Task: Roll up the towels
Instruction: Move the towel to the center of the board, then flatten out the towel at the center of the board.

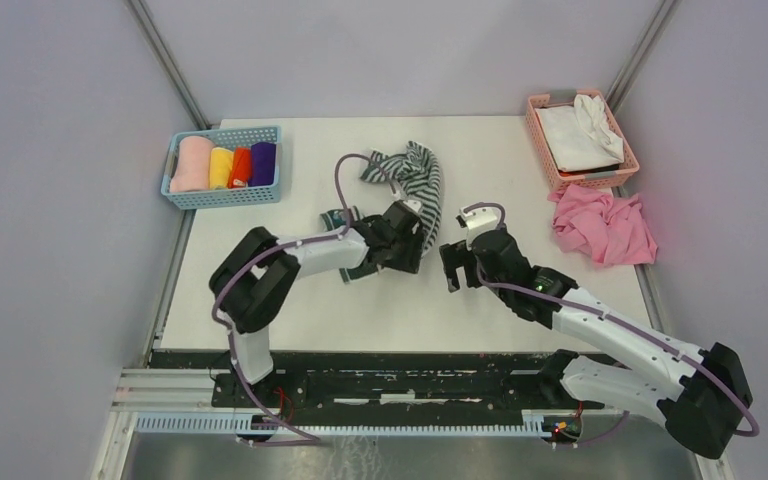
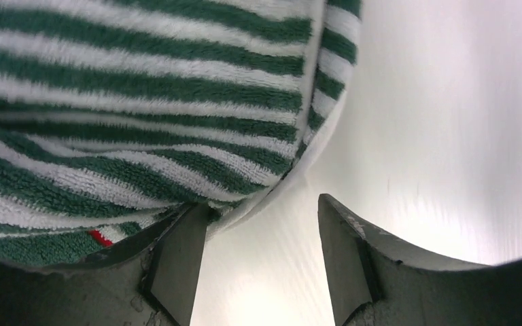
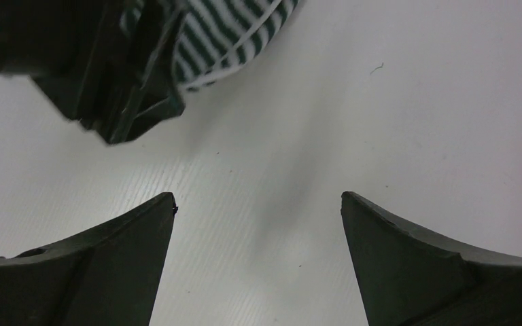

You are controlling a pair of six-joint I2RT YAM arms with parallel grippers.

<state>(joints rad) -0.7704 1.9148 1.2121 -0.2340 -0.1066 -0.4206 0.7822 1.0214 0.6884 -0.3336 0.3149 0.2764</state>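
The green-and-white striped towel [image 1: 415, 178] lies crumpled in the middle of the table. In the left wrist view the striped towel [image 2: 136, 115] fills the upper left. My left gripper [image 2: 262, 204] is open at its near end; the left finger [image 2: 177, 258] touches the towel's white hem and only bare table shows between the jaws. From above, the left gripper [image 1: 410, 250] sits at the towel's near tip. My right gripper [image 3: 257, 197] is wide open over bare table, just right of it [image 1: 452, 265]. A purple towel [image 1: 263, 163] sits rolled in the blue basket [image 1: 222, 196].
The blue basket at the back left also holds pink, yellow and orange rolls. A pink basket [image 1: 550, 160] with a white cloth [image 1: 580, 135] stands at the back right. A crumpled pink cloth [image 1: 605, 228] lies in front of it.
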